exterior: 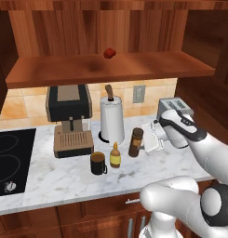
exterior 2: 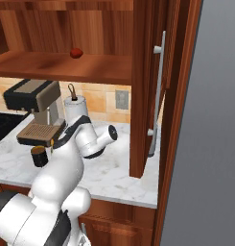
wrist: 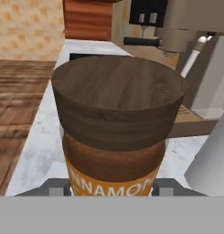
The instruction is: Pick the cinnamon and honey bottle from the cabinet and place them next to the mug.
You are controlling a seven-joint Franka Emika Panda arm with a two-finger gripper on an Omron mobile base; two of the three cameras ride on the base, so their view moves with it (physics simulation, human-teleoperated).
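Now the white arm's two-finger gripper is clamped around the tall dark brown cinnamon jar, which is held slightly tilted just above the white marble counter. Just beyond the jar from the gripper sits the small amber honey bottle with its yellow cap, and past that the small dark mug. Above, the reddish-brown wooden cabinet holds a small red lump.

- Tall dark brown cylindrical cinnamon jar with an orange label is held slightly tilted just above the counter.
- Small amber honey bottle stands upright at its 9 o'clock.
- Dark mug stands at the bottle's 9 o'clock.
- Reddish-brown wooden cabinet hangs at 12 o'clock, open.
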